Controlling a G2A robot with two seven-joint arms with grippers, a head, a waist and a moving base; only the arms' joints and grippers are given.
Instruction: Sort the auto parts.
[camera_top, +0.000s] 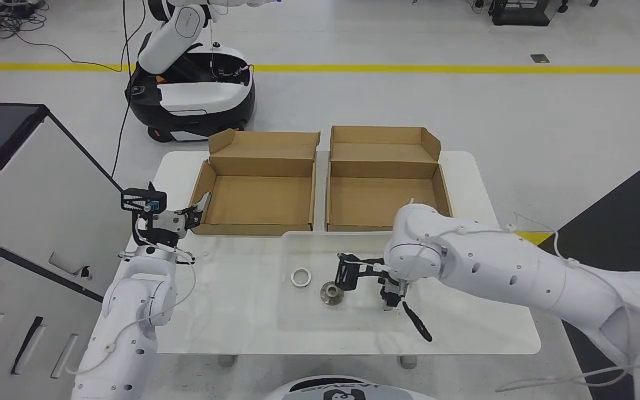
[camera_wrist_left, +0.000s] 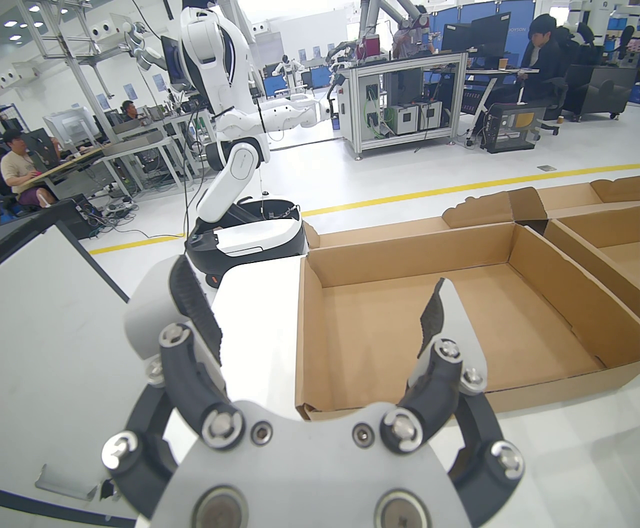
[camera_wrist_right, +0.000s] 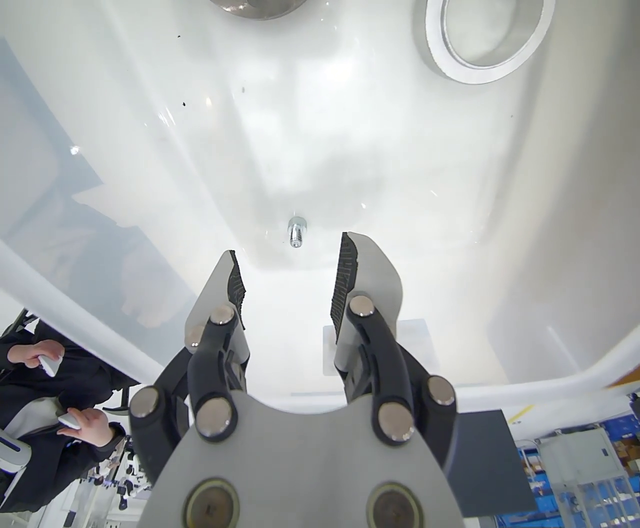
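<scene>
The right tool (camera_wrist_right: 289, 250) hangs low inside the clear plastic tray (camera_top: 310, 315), its fingers apart with a small bolt (camera_wrist_right: 296, 232) lying on the tray floor just ahead of the tips. That spacing and line-up suggest it is set to straddle the bolt and close on it. A metal ring (camera_top: 298, 277) and a flanged metal disc (camera_top: 329, 292) lie near each other farther along the tray, apart from the bolt, so picking it should not disturb them.

Two open cardboard boxes sit side by side at the back of the tabletop (camera_top: 230, 300), probably as sorting bins. The left tool (camera_wrist_left: 312, 295), fingers wide apart and holding nothing, hovers at the near corner of the left box (camera_top: 262, 203), out of the other arm's way. The right box (camera_top: 385, 200) lies closest to the working arm.
</scene>
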